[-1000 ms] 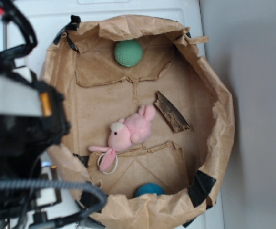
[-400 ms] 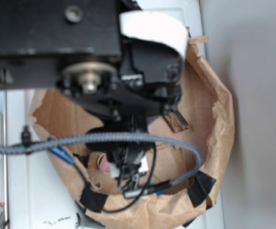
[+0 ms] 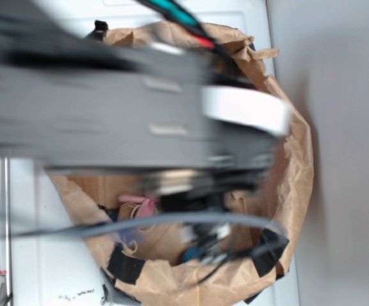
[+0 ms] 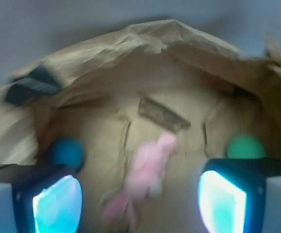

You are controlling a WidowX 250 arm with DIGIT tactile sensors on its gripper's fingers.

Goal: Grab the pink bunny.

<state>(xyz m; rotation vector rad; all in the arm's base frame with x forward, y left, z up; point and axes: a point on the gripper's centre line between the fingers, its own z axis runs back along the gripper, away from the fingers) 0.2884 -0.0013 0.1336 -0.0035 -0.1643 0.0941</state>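
The pink bunny [image 4: 147, 167] lies on the brown paper floor of the basket, blurred, between and beyond my two fingertips in the wrist view. My gripper [image 4: 139, 204] is open and empty above it, its jaws wide apart on either side. In the exterior view the blurred arm hides most of the basket; only the pink ears of the bunny [image 3: 139, 203], part of its white ring and part of the blue ball show under the arm. The gripper itself is hidden there.
The bunny lies in a round brown paper basket [image 3: 296, 166] with crumpled walls. Inside are a green ball [image 4: 246, 146], a blue ball [image 4: 66, 151] and a brown bark piece [image 4: 162, 114]. Cables hang over the basket's near edge.
The arm has swung in from the left over the basket, now covers most of it and is blurred with motion. The bunny has not moved.
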